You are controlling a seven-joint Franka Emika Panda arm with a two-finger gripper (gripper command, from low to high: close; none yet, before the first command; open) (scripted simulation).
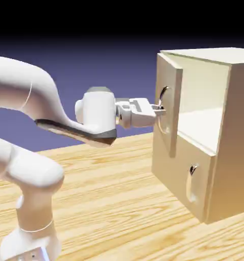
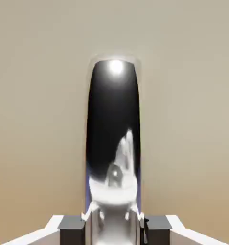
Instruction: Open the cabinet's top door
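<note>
Exterior view: the cabinet (image 1: 223, 132) stands on the wooden worktop (image 1: 114, 204), its top door (image 1: 168, 109) swung partly outward so the pale interior shows behind it. The pincer (image 1: 159, 108) reaches level to the door's curved silver handle (image 1: 164, 97). In the hand view the handle (image 2: 113, 139) runs between the grey fingertips (image 2: 71, 224), which are closed against its sides. The lower panel (image 1: 188, 181) sits flush.
</note>
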